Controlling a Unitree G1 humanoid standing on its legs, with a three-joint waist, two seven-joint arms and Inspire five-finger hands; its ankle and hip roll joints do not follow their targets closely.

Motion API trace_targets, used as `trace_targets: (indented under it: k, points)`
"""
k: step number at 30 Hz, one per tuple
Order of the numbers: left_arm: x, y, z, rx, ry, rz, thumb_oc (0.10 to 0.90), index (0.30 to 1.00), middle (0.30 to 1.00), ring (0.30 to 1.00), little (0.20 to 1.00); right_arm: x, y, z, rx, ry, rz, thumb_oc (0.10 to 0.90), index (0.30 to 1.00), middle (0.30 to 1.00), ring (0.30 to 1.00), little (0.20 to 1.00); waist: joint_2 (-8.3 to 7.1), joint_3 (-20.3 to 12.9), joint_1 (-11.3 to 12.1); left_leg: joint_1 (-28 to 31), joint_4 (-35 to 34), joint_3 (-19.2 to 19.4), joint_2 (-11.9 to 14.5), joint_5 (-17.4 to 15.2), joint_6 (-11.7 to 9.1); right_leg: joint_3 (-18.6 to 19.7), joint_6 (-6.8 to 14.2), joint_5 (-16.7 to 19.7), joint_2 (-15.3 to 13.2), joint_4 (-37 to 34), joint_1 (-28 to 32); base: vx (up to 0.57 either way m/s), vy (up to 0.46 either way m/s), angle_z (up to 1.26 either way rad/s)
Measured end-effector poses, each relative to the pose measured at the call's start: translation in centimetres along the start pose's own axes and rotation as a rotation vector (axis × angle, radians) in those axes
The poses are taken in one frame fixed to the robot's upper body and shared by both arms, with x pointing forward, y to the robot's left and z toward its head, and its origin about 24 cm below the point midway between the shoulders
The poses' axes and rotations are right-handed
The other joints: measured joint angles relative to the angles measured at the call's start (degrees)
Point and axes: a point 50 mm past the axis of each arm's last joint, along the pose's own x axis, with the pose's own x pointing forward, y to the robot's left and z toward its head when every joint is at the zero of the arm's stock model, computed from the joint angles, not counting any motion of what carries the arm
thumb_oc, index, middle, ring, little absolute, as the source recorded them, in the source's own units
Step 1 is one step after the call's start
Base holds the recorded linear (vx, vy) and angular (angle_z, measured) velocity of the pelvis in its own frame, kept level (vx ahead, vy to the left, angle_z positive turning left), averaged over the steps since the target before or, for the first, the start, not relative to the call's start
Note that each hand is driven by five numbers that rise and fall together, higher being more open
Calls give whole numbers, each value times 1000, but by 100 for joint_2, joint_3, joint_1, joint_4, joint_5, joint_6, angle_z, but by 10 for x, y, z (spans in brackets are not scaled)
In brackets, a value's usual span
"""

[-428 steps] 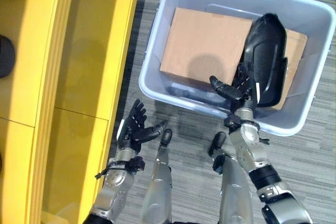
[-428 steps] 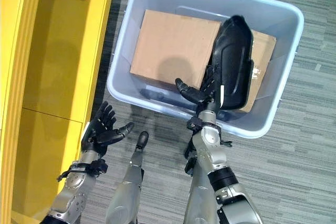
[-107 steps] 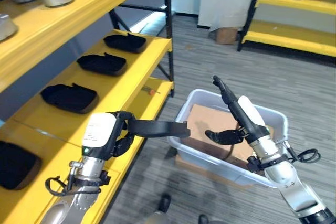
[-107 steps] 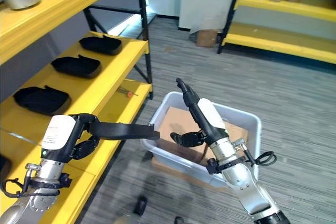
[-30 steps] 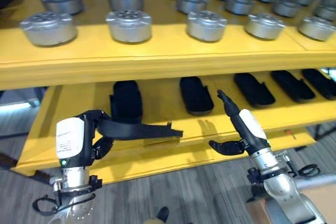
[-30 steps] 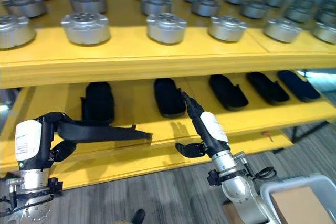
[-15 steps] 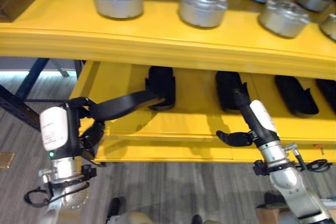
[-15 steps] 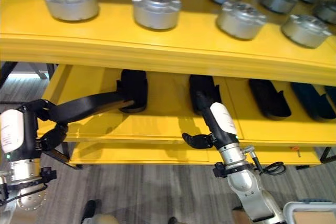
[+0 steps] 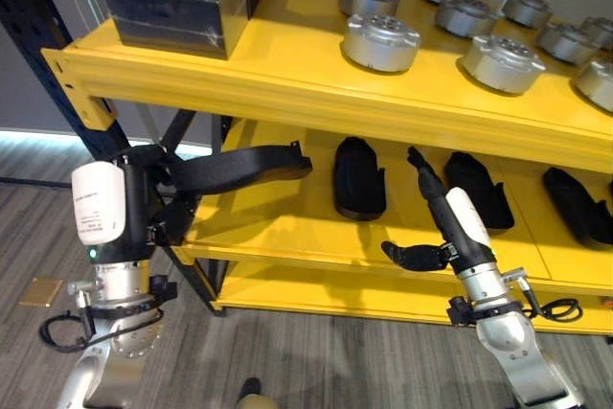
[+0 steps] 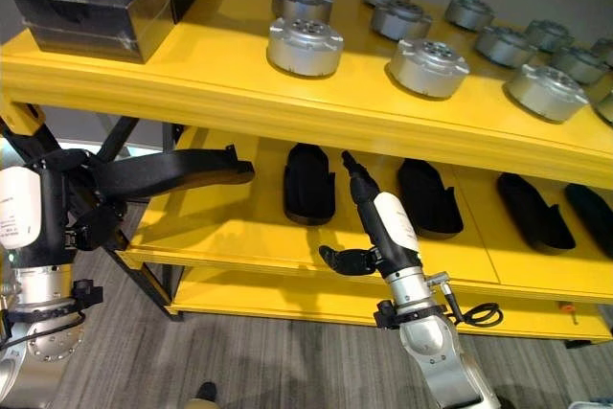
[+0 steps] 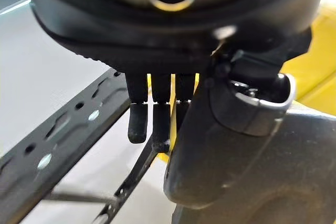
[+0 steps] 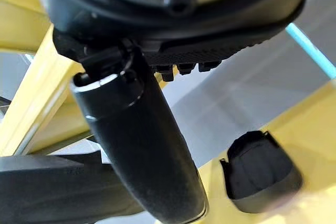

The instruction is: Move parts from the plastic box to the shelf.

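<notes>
My left hand (image 9: 103,217) is shut on a long black part (image 9: 239,168), held level in front of the yellow shelf's lower level (image 9: 278,227). The part's tip points at the bare stretch left of the leftmost shelved black part (image 9: 359,179). More black parts (image 9: 479,191) lie in a row to the right on that level. My right hand (image 9: 458,227) is open with straight fingers in front of the shelf's edge, between two shelved parts, holding nothing. The right wrist view shows one shelved part (image 12: 260,174) past the thumb (image 12: 142,156).
The upper level carries several silver round parts (image 9: 381,42) and black boxes (image 9: 177,7) at its left end. A dark blue upright post (image 9: 72,55) with a diagonal brace stands at the shelf's left end, close behind my left hand. Grey floor lies below.
The camera has shifted left along the shelf. The held part now lies more level, its tip left of the leftmost shelved part rather than in front of it. The right hand stays open.
</notes>
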Motion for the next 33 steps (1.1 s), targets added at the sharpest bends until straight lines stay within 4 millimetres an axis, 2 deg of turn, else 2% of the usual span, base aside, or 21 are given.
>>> trace_targets:
  k: [5, 6, 9, 18, 28, 33]
  points:
    - [-8, -2, -4, 19, 25, -33, 400, 300, 300, 300, 300, -9, 4, -6, 4, 47, 26, 900, 1000, 1000, 1000, 1000, -28, -46, -88, -2, -42, 47, 121, 5, -1, 86, -74, 57, 115, -80, -35, 24, -5, -10]
    - [-12, -3, -6, 35, 36, -48, 400, 300, 300, 300, 300, -12, 6, -8, 5, 61, 39, 900, 1000, 1000, 1000, 1000, -35, -172, -108, -45, -54, 112, 146, 8, 1, 131, -81, 86, 131, -86, -140, 39, -36, -16]
    - [-17, -9, -9, 65, 51, -85, 400, 300, 300, 300, 300, -19, 8, -11, 5, 86, 58, 900, 1000, 1000, 1000, 1000, -26, -234, -103, -88, -74, 106, 189, 70, -67, 140, -53, 151, 179, -127, -167, 24, -47, -4]
    - [-38, -17, -34, 185, 159, -183, 400, 300, 300, 300, 300, -20, 8, -12, -7, 87, 82, 900, 1000, 1000, 1000, 1000, -17, -229, -101, -73, -349, 109, 364, 251, -147, 131, -103, 279, 358, -361, -183, -2, -24, -2]
    - [-40, -14, -44, 264, 197, -169, 400, 300, 300, 300, 300, -20, 7, -12, -18, 83, 112, 900, 1000, 1000, 1000, 1000, 51, -177, -78, -78, -521, 108, 389, 347, -150, 90, -93, 397, 393, -591, -150, 0, -15, 1]
    - [-37, -8, -47, 317, 197, -133, 400, 300, 300, 300, 300, -18, 10, -10, -21, 69, 132, 900, 1000, 1000, 1000, 1000, 92, -51, -76, -83, -564, 99, 461, 363, -153, 67, -101, 402, 468, -592, -170, -17, -2, 0]
